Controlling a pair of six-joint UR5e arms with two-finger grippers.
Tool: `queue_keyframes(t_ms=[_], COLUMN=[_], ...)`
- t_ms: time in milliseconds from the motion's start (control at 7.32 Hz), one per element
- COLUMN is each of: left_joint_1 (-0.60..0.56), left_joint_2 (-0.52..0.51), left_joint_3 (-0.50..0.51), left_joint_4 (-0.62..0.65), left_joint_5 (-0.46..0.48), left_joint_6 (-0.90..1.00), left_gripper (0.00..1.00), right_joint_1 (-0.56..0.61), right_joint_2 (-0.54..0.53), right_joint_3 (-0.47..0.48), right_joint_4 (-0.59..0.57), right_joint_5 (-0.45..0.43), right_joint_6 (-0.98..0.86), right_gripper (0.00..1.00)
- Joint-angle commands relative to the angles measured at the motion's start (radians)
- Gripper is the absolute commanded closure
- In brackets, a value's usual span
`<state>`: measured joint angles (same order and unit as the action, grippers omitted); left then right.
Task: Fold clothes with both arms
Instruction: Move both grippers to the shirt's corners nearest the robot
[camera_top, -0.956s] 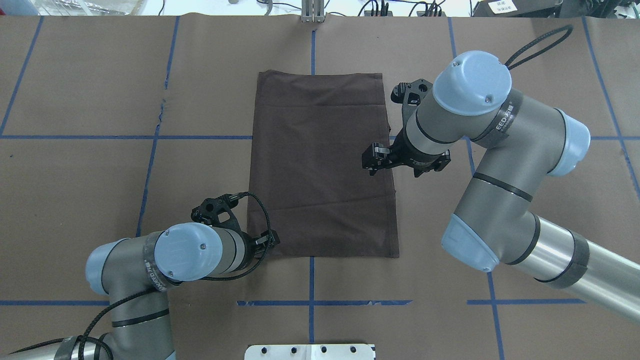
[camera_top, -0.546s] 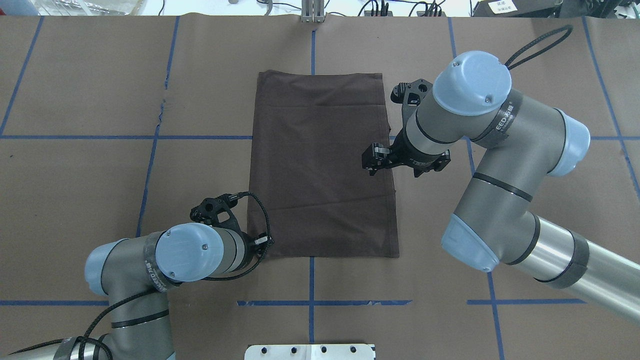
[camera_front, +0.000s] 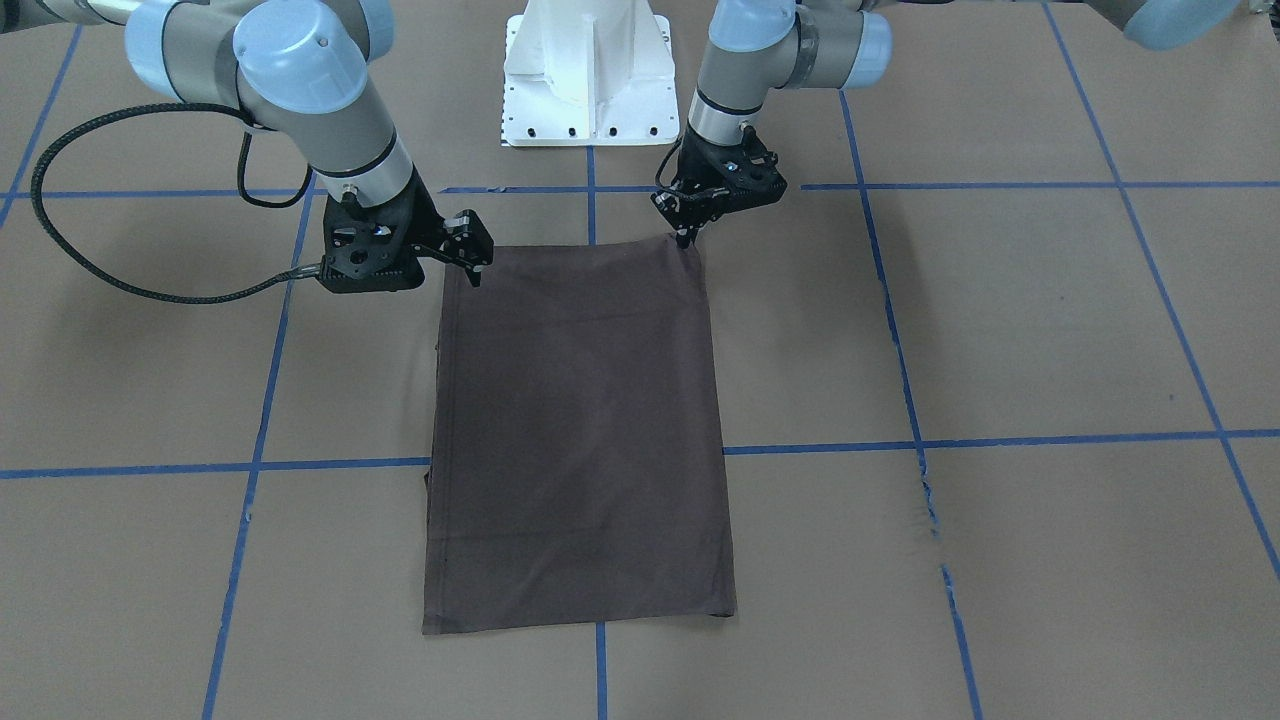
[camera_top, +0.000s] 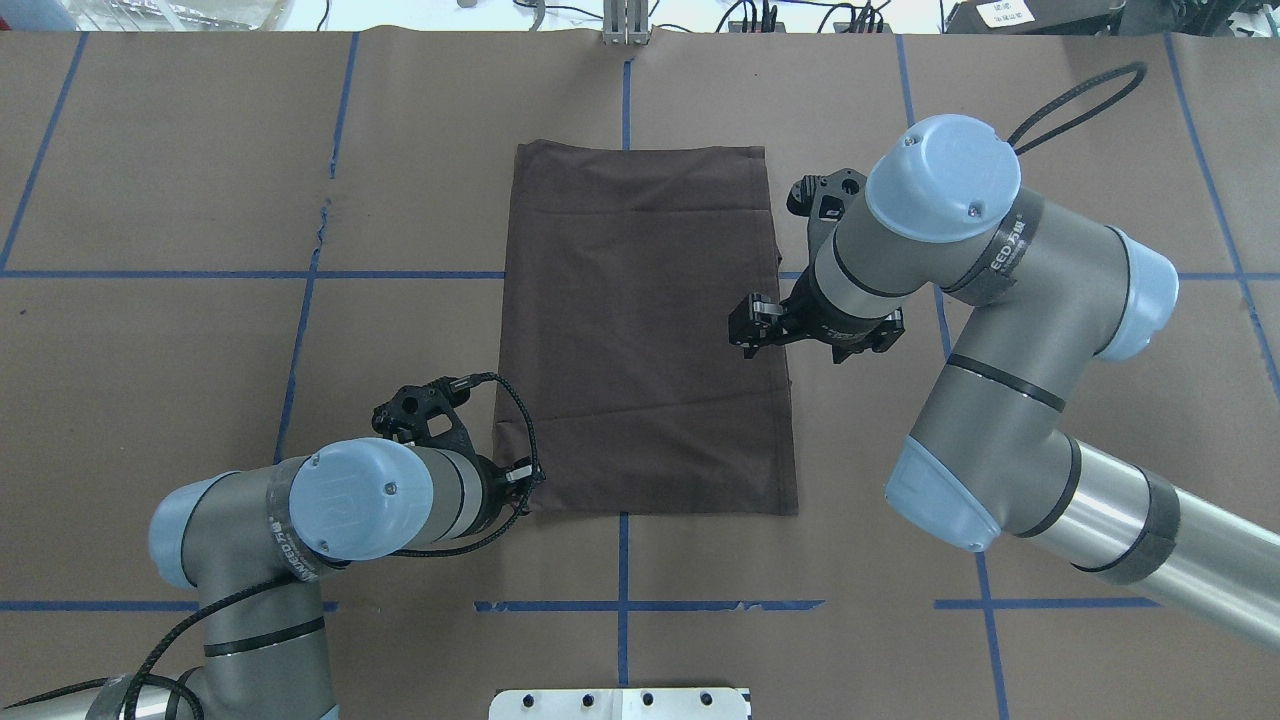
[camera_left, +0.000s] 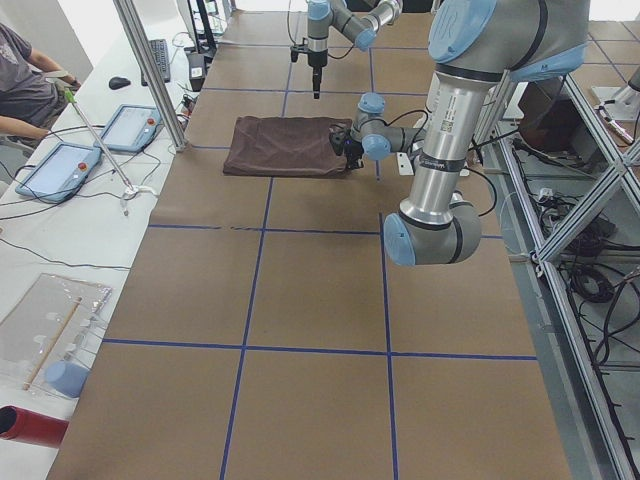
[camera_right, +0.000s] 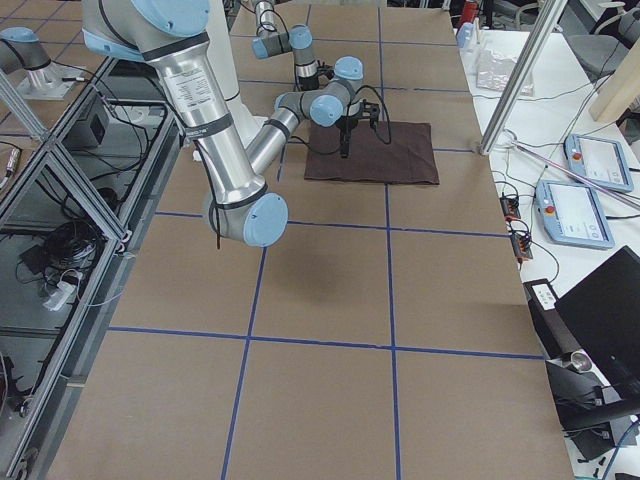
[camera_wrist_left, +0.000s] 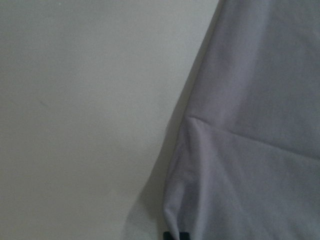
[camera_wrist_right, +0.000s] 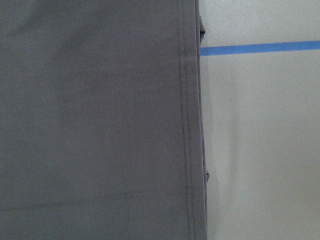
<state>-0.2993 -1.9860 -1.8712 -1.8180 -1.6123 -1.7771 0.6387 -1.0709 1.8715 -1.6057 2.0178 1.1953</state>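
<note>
1. Left arm (camera_top: 345, 500): grey-silver with light blue caps. It comes in low at the near edge, and you see a black cable looped beside its wrist.
2. Left gripper (camera_front: 686, 238): jaws narrow, nipped on the near-left corner of the T-shirt (camera_top: 640, 330). In your left wrist view the cloth puckers up to a black fingertip (camera_wrist_left: 176, 235).
3. T-shirt: dark brown-grey, folded to a flat oblong with its long sides running away from the robot. From the left gripper it spreads ahead and to the right. From the right gripper (camera_top: 745, 330) it lies below and to the left.
4. Right gripper: jaws wide, holding nothing. It hangs above the T-shirt's right edge, partway along that side. Your right wrist view shows the stitched hem straight below, with a blue tape line (camera_wrist_right: 260, 48) running off beside it.
5. Right arm (camera_top: 1000, 330): bent at the elbow, reaching in from the near right.
6. Table (camera_top: 150, 350): brown paper cover under both grippers, gridded with blue tape.
</note>
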Motion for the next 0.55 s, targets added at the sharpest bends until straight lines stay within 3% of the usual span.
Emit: queue_keyframes(t_ms=[0,137,410], left_joint_1=[-0.007,-0.009,-0.011], left_joint_2=[-0.001,-0.001,-0.001], left_joint_3=[-0.003,-0.005,-0.006], left_joint_4=[0.0,-0.001,-0.001], left_joint_5=[0.0,0.0,-0.001], left_joint_6=[0.004,0.007,0.025], left_gripper=[1.0,1.0,1.0], right_joint_1=[-0.089,-0.126,-0.223], right_joint_2=[-0.003,-0.007,-0.072], right_joint_3=[0.002,0.002,-0.011], right_joint_4=[0.001,0.032,0.208], right_joint_5=[-0.098,-0.135,-0.227], right_joint_6=[0.274,0.373,0.614], right_gripper=[0.0,0.0,0.0])
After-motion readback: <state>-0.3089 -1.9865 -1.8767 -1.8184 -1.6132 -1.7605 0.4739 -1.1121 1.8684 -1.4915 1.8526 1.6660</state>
